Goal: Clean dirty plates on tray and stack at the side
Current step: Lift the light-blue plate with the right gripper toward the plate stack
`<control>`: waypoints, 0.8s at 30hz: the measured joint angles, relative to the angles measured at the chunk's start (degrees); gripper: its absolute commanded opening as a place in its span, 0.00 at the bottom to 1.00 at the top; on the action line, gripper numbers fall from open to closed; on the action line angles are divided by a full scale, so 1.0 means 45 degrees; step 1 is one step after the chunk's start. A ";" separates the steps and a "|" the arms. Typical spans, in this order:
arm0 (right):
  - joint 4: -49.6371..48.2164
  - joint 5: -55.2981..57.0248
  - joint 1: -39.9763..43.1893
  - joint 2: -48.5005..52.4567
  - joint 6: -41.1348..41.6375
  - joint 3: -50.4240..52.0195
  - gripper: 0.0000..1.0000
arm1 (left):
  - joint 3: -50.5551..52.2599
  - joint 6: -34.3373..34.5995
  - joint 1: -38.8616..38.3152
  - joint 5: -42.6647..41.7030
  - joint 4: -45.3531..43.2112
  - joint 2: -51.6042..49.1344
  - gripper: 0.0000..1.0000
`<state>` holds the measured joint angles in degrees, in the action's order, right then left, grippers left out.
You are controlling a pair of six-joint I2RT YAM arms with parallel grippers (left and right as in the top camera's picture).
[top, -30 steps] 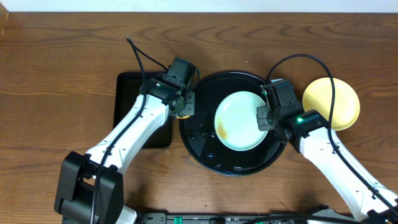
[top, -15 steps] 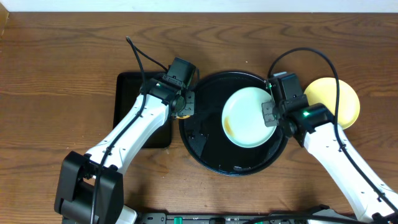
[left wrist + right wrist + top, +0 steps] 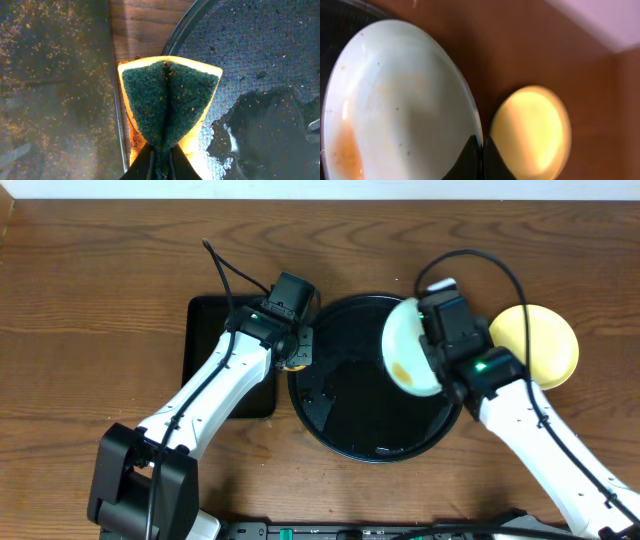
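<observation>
Right end effector [image 3: 432, 348] clamped the mint-white plate [image 3: 404, 348] by its rim. Plate was tilted steeply over right side of black tray [image 3: 345, 405], brown smear showing. Yellow plate [image 3: 545, 345] lay on tabletop [image 3: 100, 280] beside tray. Left end effector [image 3: 294, 352] pinched sponge [image 3: 167, 100] at tray's left rim.

The round tray [image 3: 360, 420] sits mid-bench [image 3: 100, 270]. The rectangular tray [image 3: 205, 340] lies just beside it at its 9 o'clock. The sponge [image 3: 167, 100] hangs pinched in the left hand [image 3: 296, 356], over the gap between the two trays at the round tray's 10 o'clock rim. The raised plate [image 3: 403, 350] stands tilted on edge over the round tray's 2 o'clock part, its rim clamped by the right hand [image 3: 481, 150]. The flat plate [image 3: 540, 345] lies on the bench at the round tray's 3 o'clock, with the right hand between the two plates.
</observation>
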<state>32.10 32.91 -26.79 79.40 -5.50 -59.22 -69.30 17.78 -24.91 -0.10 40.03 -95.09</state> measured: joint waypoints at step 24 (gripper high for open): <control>-0.1175 0.4692 -0.1151 0.0000 -0.0233 -0.0087 0.01 | 0.0000 0.0000 0.0000 0.0000 0.0000 0.0000 0.09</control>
<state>26.81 54.02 -31.97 79.40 -6.55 -59.61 -69.30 17.78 -24.91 -0.10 40.03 -95.09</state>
